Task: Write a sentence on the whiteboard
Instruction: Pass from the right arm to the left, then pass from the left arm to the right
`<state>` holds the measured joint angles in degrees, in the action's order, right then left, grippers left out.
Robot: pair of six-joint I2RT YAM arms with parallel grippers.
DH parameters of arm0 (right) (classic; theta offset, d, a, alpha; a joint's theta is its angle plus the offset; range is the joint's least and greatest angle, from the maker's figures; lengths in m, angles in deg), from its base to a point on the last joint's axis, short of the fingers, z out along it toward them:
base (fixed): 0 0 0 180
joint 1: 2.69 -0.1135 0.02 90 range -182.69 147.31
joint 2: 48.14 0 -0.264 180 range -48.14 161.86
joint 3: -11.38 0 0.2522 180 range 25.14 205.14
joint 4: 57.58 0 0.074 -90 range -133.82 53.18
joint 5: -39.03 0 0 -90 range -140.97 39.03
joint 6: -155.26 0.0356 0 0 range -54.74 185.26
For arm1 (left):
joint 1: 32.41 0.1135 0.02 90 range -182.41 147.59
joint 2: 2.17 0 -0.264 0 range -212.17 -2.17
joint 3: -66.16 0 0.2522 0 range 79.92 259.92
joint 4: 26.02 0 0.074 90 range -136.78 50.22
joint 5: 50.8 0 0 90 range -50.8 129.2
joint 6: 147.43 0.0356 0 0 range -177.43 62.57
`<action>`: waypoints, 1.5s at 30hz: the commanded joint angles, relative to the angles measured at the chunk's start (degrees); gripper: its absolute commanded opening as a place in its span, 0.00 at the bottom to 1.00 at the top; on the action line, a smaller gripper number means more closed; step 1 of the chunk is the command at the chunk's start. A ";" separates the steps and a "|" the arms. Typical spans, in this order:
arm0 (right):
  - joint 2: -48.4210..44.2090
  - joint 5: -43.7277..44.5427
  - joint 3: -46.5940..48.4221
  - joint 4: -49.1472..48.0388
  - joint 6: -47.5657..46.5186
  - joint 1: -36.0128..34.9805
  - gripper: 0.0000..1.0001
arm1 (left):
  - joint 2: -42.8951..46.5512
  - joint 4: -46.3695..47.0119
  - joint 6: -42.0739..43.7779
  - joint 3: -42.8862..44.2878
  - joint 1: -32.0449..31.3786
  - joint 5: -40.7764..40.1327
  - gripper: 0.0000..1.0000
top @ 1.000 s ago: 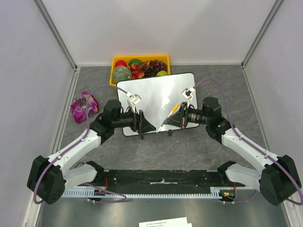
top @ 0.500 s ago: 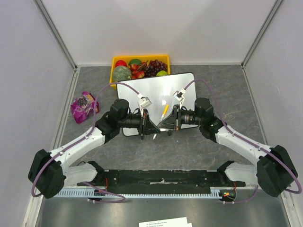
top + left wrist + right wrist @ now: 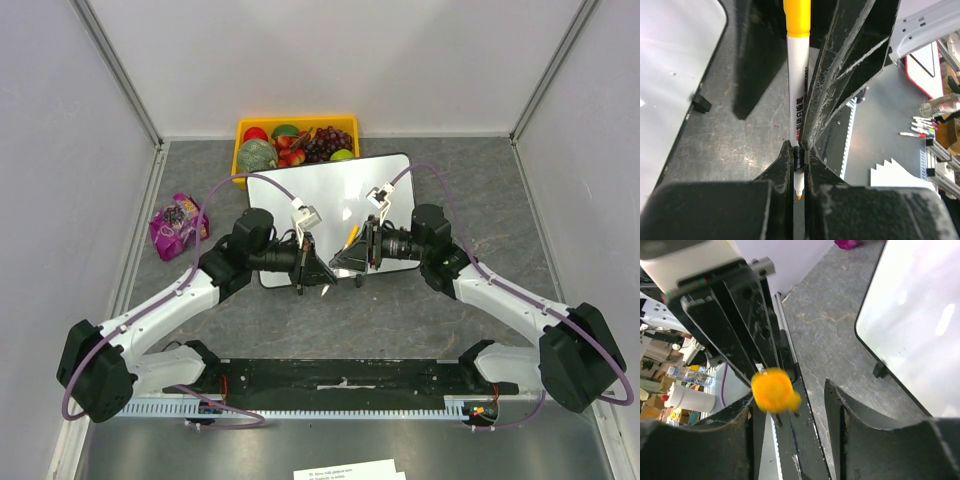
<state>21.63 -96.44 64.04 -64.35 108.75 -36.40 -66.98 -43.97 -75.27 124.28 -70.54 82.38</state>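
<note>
Judging a handover in hand: left hand [image 3: 798, 155] pinches the white, orange-ended marker [image 3: 796, 90] near its nib, right hand [image 3: 788, 399] parted around it; next, close right on it again, let left regrip, then carry nib to the glossy black-framed whiteboard [image 3: 330, 190], upper centre.

Plain white walls [image 3: 330, 60] enclose a mottled grey stone-look tabletop [image 3: 400, 310] under even light.

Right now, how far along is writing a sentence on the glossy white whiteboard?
Done: nothing written; the black-framed whiteboard looks blank. In hand: the left gripper, jaws shut, holds the white orange-ended marker pen near its bare tip; the right gripper stands open around its other end. Left: the whole sentence.
</note>
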 commanded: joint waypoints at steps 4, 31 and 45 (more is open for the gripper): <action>0.18 -3.39 4.52 -6.01 -0.15 -0.21 0.56 | 2.50 -2.67 2.11 1.61 -1.68 2.79 0.02; -3.51 -8.32 2.59 5.50 -7.89 -0.30 0.40 | 3.47 -2.85 3.43 1.26 -2.65 3.76 0.02; -5.35 -5.86 1.54 9.80 -10.26 -0.30 0.00 | 2.85 -3.19 3.08 0.99 -2.74 1.22 0.10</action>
<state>18.44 -104.47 66.05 -58.23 101.62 -36.71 -64.58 -47.42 -73.68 124.28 -73.27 84.41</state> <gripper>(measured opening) 0.109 0.054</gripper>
